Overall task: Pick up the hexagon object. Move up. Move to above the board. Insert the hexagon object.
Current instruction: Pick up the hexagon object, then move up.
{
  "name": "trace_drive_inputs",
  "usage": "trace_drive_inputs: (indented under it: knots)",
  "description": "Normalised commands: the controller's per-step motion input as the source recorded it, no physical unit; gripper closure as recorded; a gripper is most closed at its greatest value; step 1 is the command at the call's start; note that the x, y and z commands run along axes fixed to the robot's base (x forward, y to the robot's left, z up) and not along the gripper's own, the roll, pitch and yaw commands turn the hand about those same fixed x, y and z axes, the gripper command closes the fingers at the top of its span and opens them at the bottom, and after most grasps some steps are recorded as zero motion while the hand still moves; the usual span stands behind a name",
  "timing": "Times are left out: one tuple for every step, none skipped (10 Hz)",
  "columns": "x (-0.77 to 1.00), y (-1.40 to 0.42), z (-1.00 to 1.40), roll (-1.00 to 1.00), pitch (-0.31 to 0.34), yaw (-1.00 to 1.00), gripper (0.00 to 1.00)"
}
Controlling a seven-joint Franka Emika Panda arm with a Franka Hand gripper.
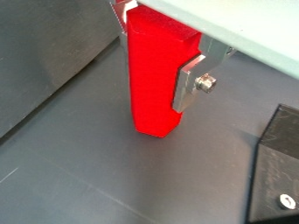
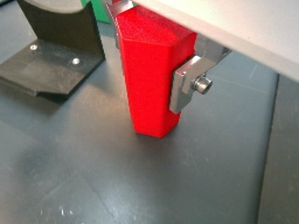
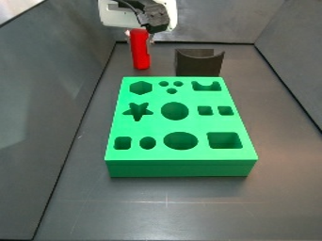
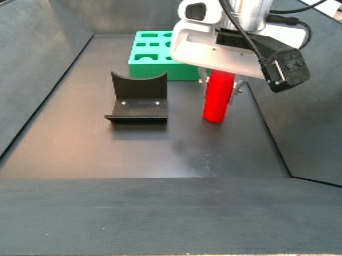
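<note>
Side view, left to right: dark floor, then hexagon object (image 3: 141, 49) upright on floor beyond far left corner of board (image 3: 179, 128), apart from it; gripper (image 3: 147, 25) directly over its top; fixture (image 3: 198, 62) to the right, just behind board's far edge. In another side view: fixture (image 4: 136, 100) left, board (image 4: 155, 52) behind it, hexagon object (image 4: 218, 96) right of fixture with base on floor, gripper (image 4: 233, 78) closed around its upper part. In both wrist views: silver finger (image 1: 187, 80) flat against red side face (image 2: 149, 77), jaws pinching hexagon object; opposite finger mostly hidden. Holes in board all unfilled.
</note>
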Motion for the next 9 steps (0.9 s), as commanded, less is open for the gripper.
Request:
trace_drive_inputs:
  knots:
    - [0.00,0.00,0.00,0.00,0.000,0.00,1.00]
    - [0.00,0.00,0.00,0.00,0.000,0.00,1.00]
    - [0.00,0.00,0.00,0.00,0.000,0.00,1.00]
    - [0.00,0.00,0.00,0.00,0.000,0.00,1.00]
    - [0.00,0.00,0.00,0.00,0.000,0.00,1.00]
    - [0.00,0.00,0.83,0.00,0.000,0.00,1.00]
    - [-0.06,-0.05,0.79,-0.01,0.030,0.04,1.00]
    - [-0.07,-0.04,0.72,-0.01,0.039,0.04,1.00]
    - [-0.05,-0.03,0.61,0.00,0.041,0.04,1.00]
